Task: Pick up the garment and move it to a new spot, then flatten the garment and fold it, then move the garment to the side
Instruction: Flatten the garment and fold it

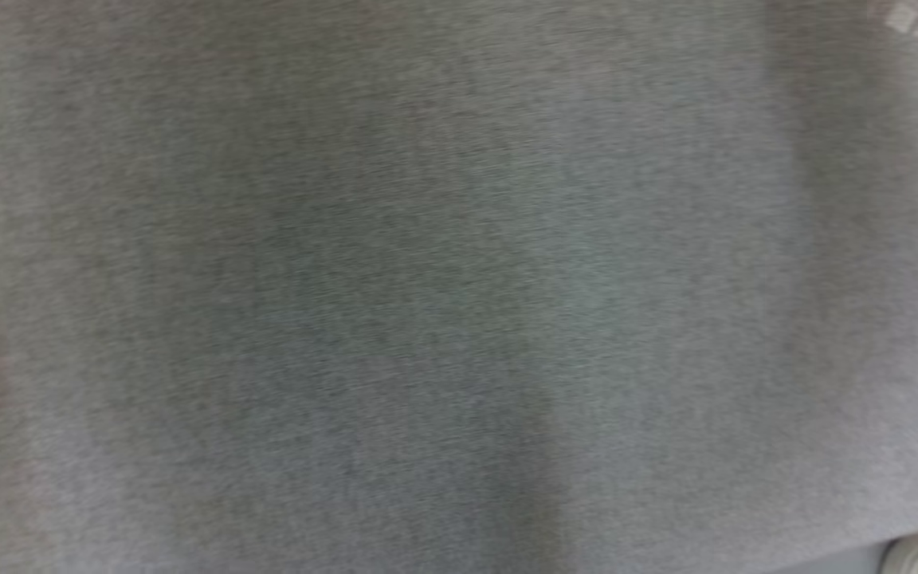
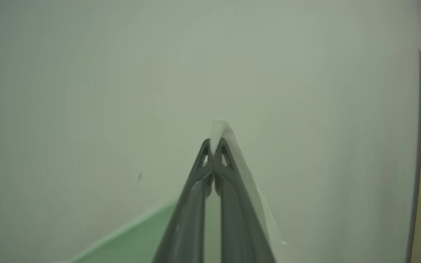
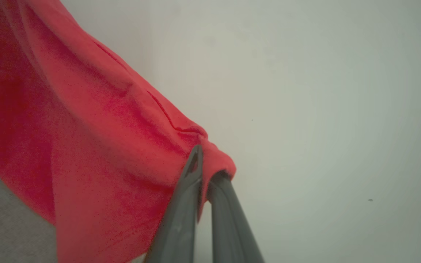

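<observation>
No legible text, label or number.

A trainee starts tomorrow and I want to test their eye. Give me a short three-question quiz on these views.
1. True or false: the right hand is shut on the red garment.
2. The fabric across the head view is: A gray, B blue, C striped.
3. Fill in: the left hand pinches a strip that is ___ in colour.
Key: 1 true; 2 A; 3 pale.
</observation>
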